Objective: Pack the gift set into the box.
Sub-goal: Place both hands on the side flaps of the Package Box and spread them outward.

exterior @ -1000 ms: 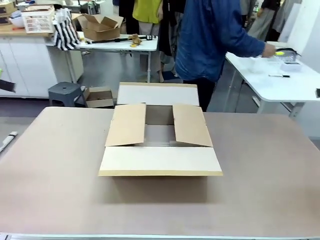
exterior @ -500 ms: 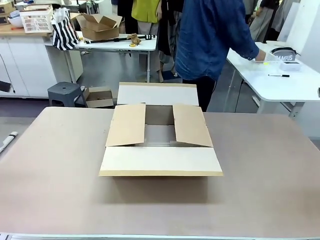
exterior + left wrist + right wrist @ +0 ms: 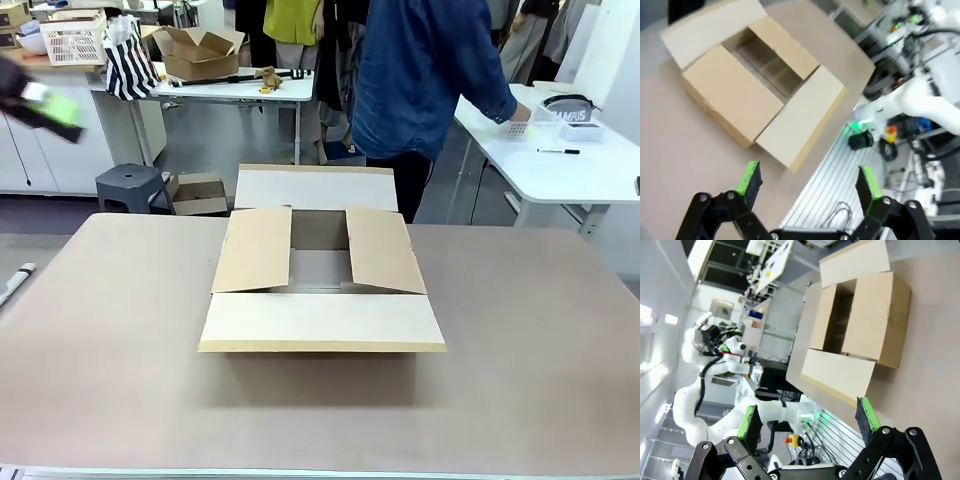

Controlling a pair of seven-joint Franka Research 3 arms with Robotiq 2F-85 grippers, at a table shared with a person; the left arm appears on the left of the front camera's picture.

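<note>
The box [image 3: 320, 275] stands in the middle of the brown table, side flaps half folded in and long flaps spread flat, its inside bare. It also shows as the box [image 3: 755, 85] and the box [image 3: 860, 330] in the wrist views. The gift set [image 3: 565, 115], a pale basket with a "CAMPUS" pouch, sits on the white side table at the far right, with the hand [image 3: 520, 113] of a person in blue on it. My left gripper [image 3: 55, 108] is a blur at the upper left. Both the left gripper [image 3: 807, 182] and the right gripper [image 3: 807, 422] stand open, high above the table.
A pen [image 3: 557, 151] lies on the white side table [image 3: 560, 185]. Behind, a table carries a smaller carton [image 3: 200, 52] and a striped bag [image 3: 130, 65]. A grey stool [image 3: 133, 185] and a floor carton [image 3: 198, 193] stand beyond the table's far left edge.
My left gripper has swung into the front view's upper left. The person's hand has shifted left to the basket's near end.
</note>
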